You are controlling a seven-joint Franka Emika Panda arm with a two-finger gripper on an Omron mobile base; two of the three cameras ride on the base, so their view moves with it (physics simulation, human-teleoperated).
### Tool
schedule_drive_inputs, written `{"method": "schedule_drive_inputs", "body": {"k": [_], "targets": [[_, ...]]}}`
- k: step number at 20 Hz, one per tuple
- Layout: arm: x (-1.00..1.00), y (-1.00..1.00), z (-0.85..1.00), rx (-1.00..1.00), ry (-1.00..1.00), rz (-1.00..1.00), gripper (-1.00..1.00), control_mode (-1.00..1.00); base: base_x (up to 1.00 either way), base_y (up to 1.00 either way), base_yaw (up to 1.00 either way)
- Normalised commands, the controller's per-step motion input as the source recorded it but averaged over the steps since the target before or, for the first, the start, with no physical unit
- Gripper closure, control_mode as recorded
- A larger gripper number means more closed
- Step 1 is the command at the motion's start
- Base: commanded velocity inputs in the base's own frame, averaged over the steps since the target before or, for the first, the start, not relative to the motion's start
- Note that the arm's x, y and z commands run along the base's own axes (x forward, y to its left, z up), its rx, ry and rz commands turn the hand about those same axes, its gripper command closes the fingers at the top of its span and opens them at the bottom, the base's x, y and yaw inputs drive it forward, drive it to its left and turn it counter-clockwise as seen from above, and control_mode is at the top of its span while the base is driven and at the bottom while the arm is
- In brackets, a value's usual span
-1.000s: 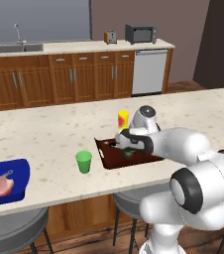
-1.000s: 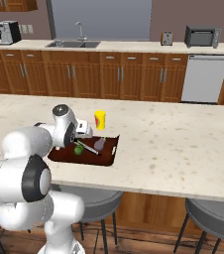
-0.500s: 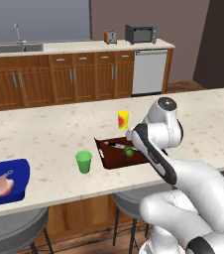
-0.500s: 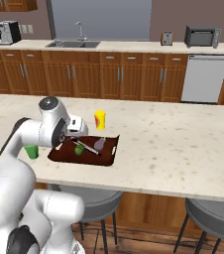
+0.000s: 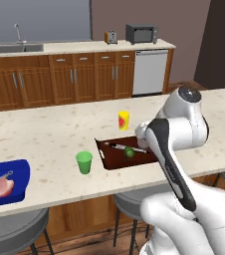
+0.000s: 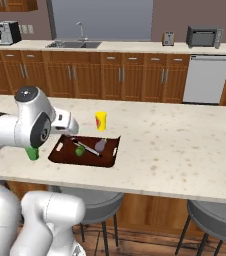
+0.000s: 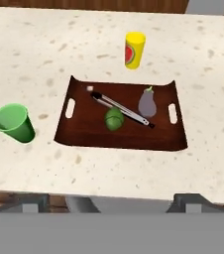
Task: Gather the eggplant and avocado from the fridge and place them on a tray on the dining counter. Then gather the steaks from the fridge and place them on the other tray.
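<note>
The brown tray (image 7: 84, 134) lies on the dining counter (image 7: 44, 59). In it are the green avocado (image 7: 114, 119), the small grey-purple eggplant (image 7: 147, 102) and a pair of metal tongs (image 7: 124, 110). My gripper (image 7: 112, 202) hangs above the tray's near edge, open, with nothing between its fingers. In the right base view my hand (image 6: 68, 125) is just over the tray's (image 6: 64, 156) left end, beside the avocado (image 6: 79, 150) and eggplant (image 6: 100, 145). The blue tray (image 5: 16, 195) at the counter's left end holds a pale pink steak (image 5: 0, 185). The fridge is out of view.
A green cup (image 7: 12, 122) stands left of the brown tray and a yellow can (image 7: 134, 49) just behind it. Grey stools (image 6: 212, 215) sit under the counter's near edge. The wall counter with sink (image 6: 72, 45), toaster and microwave runs along the back.
My arm has straightened up and drawn the hand back and upward from the brown tray. The avocado and eggplant lie where they were.
</note>
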Motion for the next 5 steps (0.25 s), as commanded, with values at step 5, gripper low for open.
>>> {"method": "schedule_drive_inputs", "body": {"k": [5], "targets": [[-0.96, 0.00, 0.73, 0.00, 0.06, 0.00, -1.00, -1.00, 0.00, 0.00, 0.00]]}}
